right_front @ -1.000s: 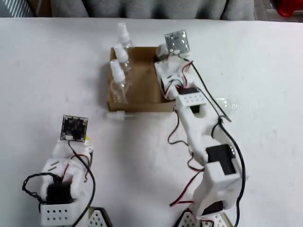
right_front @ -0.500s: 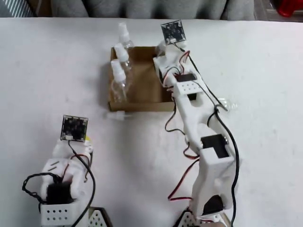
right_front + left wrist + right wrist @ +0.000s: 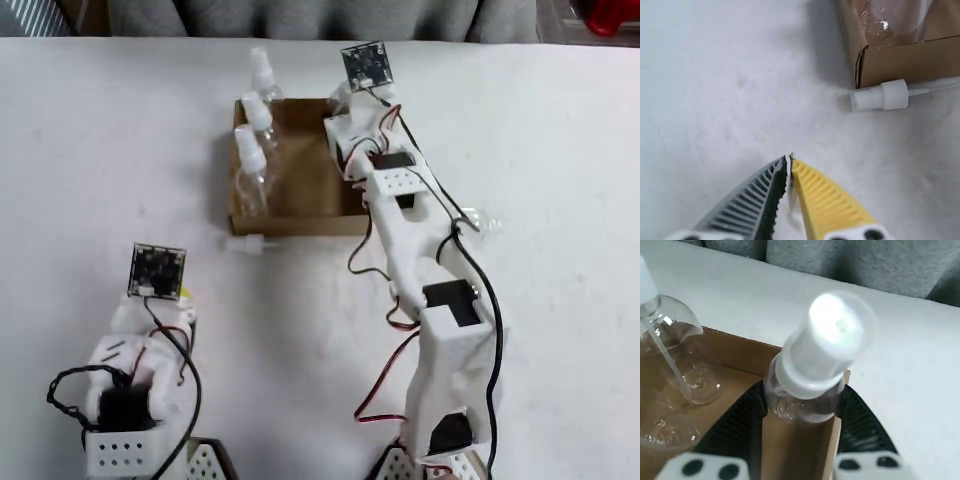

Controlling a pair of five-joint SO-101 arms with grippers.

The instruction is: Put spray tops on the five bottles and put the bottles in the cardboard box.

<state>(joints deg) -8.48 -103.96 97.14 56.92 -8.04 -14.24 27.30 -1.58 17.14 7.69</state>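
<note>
The right tool grips a capped bottle and holds it upright, long axis vertical, at the upper right corner of the cardboard box in the high view. The bottle is right by that corner's wall. I cannot tell whether its base is inside the rim, so setting it down probably needs a small shift toward the box's open floor, down and left in the frame. Three capped bottles stand at the box's left side. The left tool, closed on nothing, rests at lower left. It is the nearer one to the loose spray top lying on the desk just beside the box's lower left corner.
</note>
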